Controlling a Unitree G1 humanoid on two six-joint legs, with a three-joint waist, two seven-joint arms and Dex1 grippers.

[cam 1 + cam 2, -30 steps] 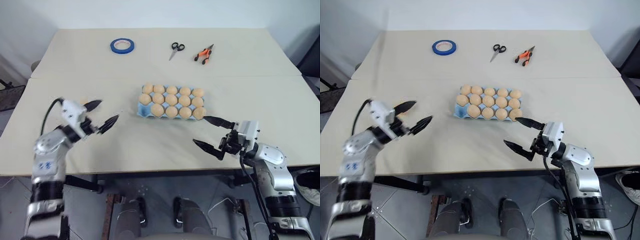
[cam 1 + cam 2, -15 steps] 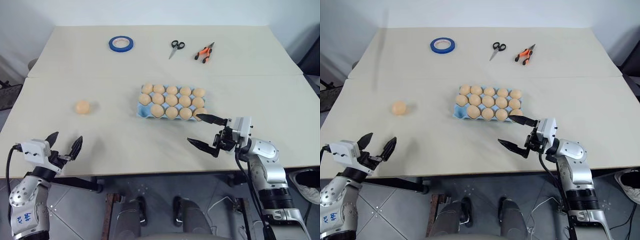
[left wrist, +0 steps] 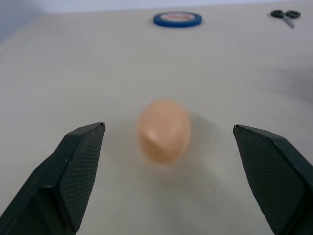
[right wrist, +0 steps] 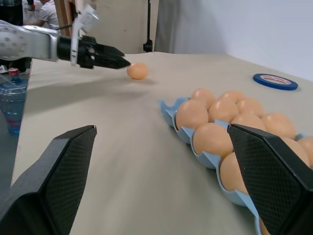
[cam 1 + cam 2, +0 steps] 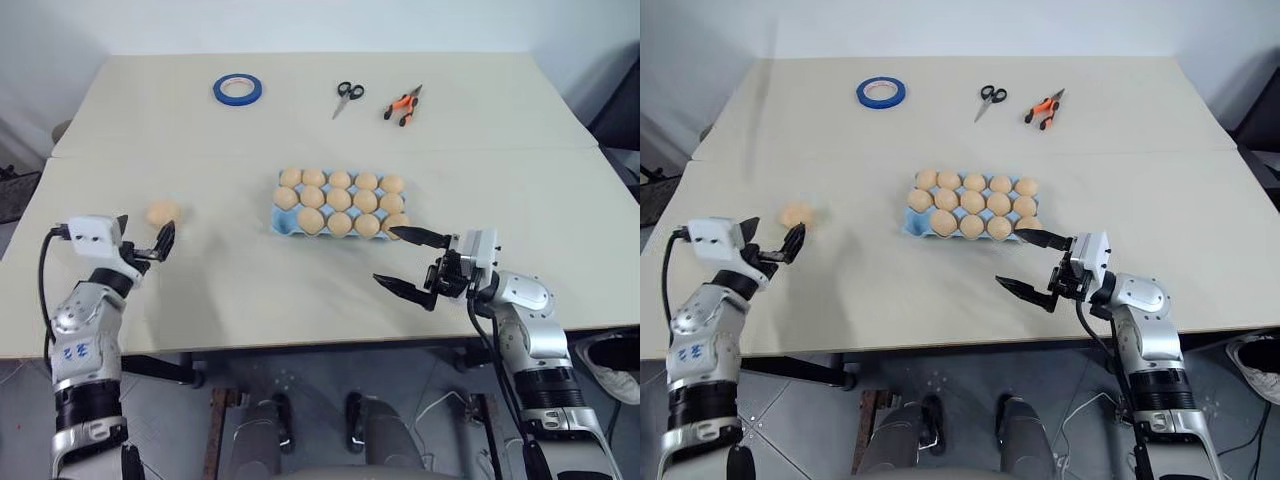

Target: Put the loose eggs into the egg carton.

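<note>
Beside the last loose egg (image 3: 163,129) — left gripper (image 5: 143,243) spread wide, empty.
Risks nudging it into a roll; right gripper (image 5: 409,262) likewise agape by the egg carton (image 5: 283,222).

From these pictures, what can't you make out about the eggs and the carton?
- Carton's near right corner: the right claw's finger covers it in the eye views.
- Carton's right end: cut off by the right wrist view's edge.
- Loose egg: blurred in the left wrist view, so surface details are lost.
</note>
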